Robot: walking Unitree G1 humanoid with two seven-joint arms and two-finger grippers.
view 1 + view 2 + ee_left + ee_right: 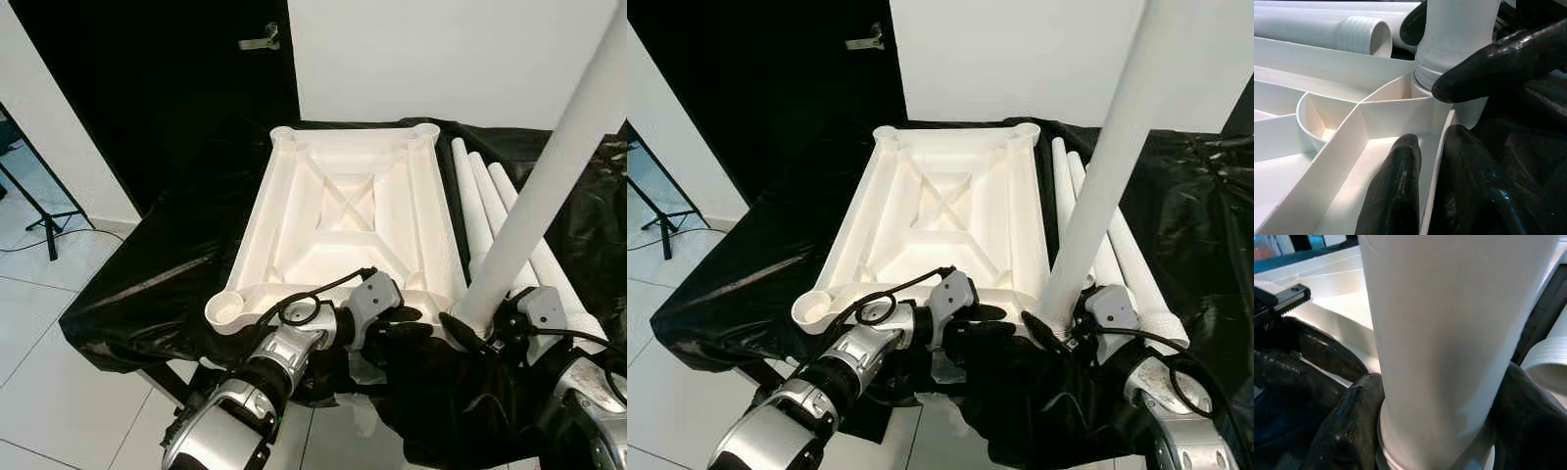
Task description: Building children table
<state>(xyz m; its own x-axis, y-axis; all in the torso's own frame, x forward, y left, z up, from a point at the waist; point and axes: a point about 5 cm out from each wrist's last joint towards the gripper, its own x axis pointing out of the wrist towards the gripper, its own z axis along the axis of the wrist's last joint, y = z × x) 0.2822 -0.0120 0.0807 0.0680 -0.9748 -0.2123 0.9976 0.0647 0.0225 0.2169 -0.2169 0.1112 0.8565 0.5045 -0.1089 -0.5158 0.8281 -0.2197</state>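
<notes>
Right gripper [1065, 328] fingers around table leg [1107, 166]

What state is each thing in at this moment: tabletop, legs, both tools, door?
Tabletop: upside down on the black sheet, ribs up.
Upright leg: tilted, threaded end at the near right corner socket.
Spare legs: lying loose beside the tabletop.
Left tool: astride the tabletop's near rim.
Right tool: shut on the upright leg's base.
Door: closed.
</notes>
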